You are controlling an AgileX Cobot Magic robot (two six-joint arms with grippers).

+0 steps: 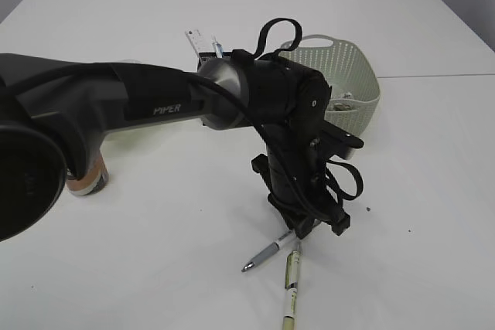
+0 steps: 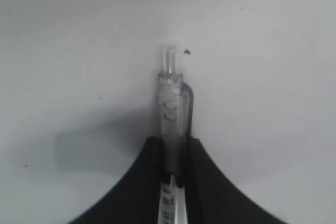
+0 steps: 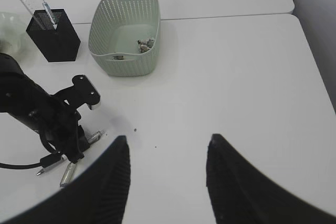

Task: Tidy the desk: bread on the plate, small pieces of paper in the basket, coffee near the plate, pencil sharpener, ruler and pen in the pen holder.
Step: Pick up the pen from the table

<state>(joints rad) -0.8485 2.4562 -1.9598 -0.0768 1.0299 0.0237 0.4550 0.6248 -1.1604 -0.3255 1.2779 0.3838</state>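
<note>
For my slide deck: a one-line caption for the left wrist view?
Black left gripper closing around a clear plastic pen lying on the white table.

We saw a clear, glossy plastic pen (image 2: 170, 108) on the smooth matt white table (image 1: 433, 191). The pale green perforated plastic basket (image 3: 126, 30) looked matt, the black mesh pen holder (image 3: 54, 35) metallic, and the left arm's black casing (image 1: 147, 102) semi-gloss.

The word "PIPER" stands in pale letters on the black left arm (image 1: 155, 110); nothing else reads clearly.
</note>
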